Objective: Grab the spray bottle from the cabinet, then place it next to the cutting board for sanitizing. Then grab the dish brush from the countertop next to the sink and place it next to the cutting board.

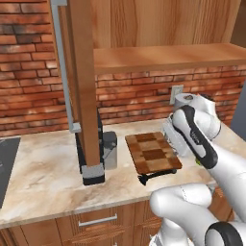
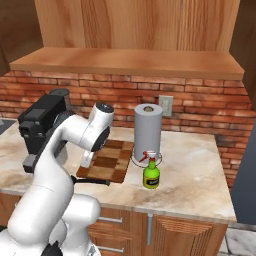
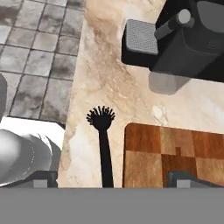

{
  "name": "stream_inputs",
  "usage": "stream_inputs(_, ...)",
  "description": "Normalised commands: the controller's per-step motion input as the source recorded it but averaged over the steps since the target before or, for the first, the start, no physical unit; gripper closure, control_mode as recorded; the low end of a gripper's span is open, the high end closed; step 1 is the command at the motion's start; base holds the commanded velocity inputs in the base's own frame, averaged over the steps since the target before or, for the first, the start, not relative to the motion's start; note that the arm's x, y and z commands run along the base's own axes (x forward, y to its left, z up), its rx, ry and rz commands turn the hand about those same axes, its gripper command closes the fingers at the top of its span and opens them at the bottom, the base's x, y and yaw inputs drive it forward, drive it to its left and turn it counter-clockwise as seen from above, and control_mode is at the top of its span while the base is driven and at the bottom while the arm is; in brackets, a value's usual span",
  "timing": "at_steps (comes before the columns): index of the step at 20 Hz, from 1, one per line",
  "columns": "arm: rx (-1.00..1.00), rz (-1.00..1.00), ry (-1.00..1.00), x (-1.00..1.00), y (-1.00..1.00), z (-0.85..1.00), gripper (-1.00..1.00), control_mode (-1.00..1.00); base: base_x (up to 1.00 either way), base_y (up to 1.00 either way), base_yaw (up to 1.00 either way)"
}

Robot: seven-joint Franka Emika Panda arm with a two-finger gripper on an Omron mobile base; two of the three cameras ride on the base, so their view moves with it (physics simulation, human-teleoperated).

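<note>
Brick wall (image 2: 200, 97) runs behind everything, wood cabinet (image 2: 135, 25) w/ thick shelf board above. Beige marbled tabletop (image 2: 195, 170) spans the views, thick front edge, drawers below. Widest bare stretch of stone is at the right end, past the paper towel roll (image 2: 148, 131), which stands upright near the back wall. Black coffee machine (image 2: 40, 127) sits left of the cutting board (image 1: 153, 153), small gap btw them. Board is checkered, lying flat, its near end close to the front edge. Spray bottle (image 2: 151, 174) stands upright just right of the board, in front of the roll. Dish brush (image 3: 103, 140) lies flat on stone alongside the board, near the tabletop edge, bristle head pointing toward the coffee machine. End effector (image 3: 113, 179) hovers over the brush handle, tips spread wide either side, released, gripping nothing.
</note>
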Motion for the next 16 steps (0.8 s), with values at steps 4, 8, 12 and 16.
stream_inputs(4,0.13,0.00,-0.59,-0.17,0.00,1.00,-1.00,-1.00,0.00,0.00,0.00)
stream_inputs(8,0.19,0.00,-0.60,-0.31,0.00,1.00,-1.00,-1.00,0.00,0.00,0.00)
stream_inputs(12,0.26,0.00,-0.49,-0.45,0.00,1.00,-1.00,-1.00,0.00,0.00,0.00)
stream_inputs(16,0.28,0.00,-0.50,-0.47,0.00,1.00,-1.00,-1.00,0.00,0.00,0.00)
